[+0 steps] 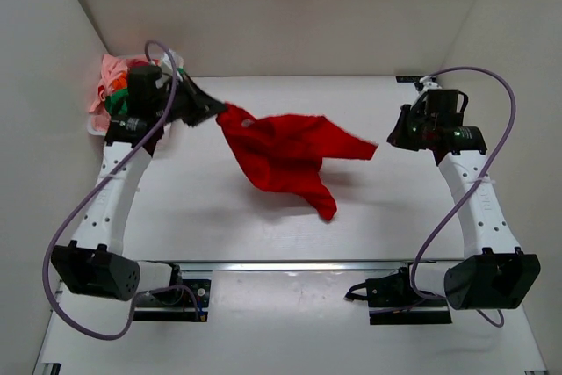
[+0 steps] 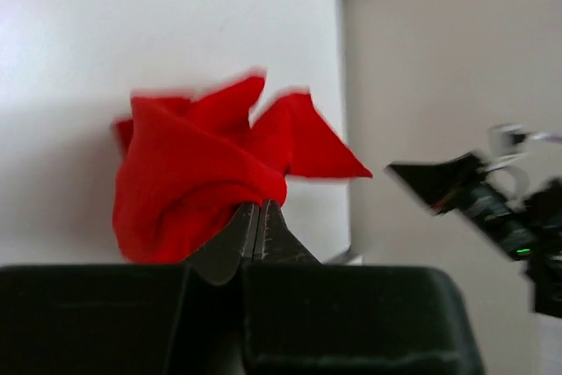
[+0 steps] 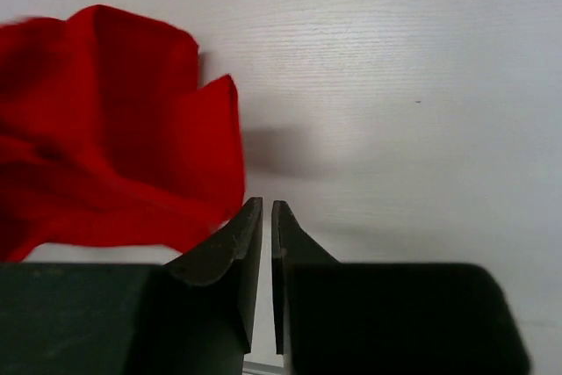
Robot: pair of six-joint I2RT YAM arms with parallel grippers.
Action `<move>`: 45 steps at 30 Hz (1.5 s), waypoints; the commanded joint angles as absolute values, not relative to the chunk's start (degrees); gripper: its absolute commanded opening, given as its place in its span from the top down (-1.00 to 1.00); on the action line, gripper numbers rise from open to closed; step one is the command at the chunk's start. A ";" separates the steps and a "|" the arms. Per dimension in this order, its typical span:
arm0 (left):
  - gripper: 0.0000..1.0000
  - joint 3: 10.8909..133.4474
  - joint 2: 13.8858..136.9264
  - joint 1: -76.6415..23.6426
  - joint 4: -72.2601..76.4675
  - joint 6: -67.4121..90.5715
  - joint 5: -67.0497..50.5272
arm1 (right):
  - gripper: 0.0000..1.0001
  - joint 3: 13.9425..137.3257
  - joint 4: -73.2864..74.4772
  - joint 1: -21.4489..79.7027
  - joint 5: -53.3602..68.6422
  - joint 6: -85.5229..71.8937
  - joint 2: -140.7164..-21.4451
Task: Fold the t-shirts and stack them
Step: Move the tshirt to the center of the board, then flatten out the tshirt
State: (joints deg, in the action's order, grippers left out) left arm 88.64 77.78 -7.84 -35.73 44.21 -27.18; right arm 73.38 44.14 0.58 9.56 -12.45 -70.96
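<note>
A bright red t-shirt (image 1: pixel 285 160) hangs crumpled in the air over the middle of the white table. My left gripper (image 1: pixel 215 111) is shut on its left end; in the left wrist view the cloth (image 2: pixel 193 173) bunches over the closed tips (image 2: pixel 257 208). My right gripper (image 1: pixel 393 138) hovers just right of the shirt's right tip, apart from it. In the right wrist view its jaws (image 3: pixel 267 208) stand nearly together with only a thin slit and hold nothing; the red cloth (image 3: pixel 114 147) lies to their left. Pink (image 1: pixel 110 72) and green (image 1: pixel 114 104) shirts sit at the far left.
A white plastic basket (image 1: pixel 95 125) holding the other shirts stands in the far left corner, partly hidden by my left arm. White walls close in the table on the left, back and right. The right arm (image 2: pixel 474 191) shows in the left wrist view.
</note>
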 commanded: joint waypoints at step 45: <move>-0.39 81.74 104.07 -31.99 -31.20 48.69 -26.10 | -0.36 55.63 22.15 6.85 16.61 -15.82 -93.50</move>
State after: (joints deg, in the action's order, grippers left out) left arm 82.91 109.34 -32.47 -31.05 48.62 -24.75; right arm 55.48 25.65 6.00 15.75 -17.08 -91.37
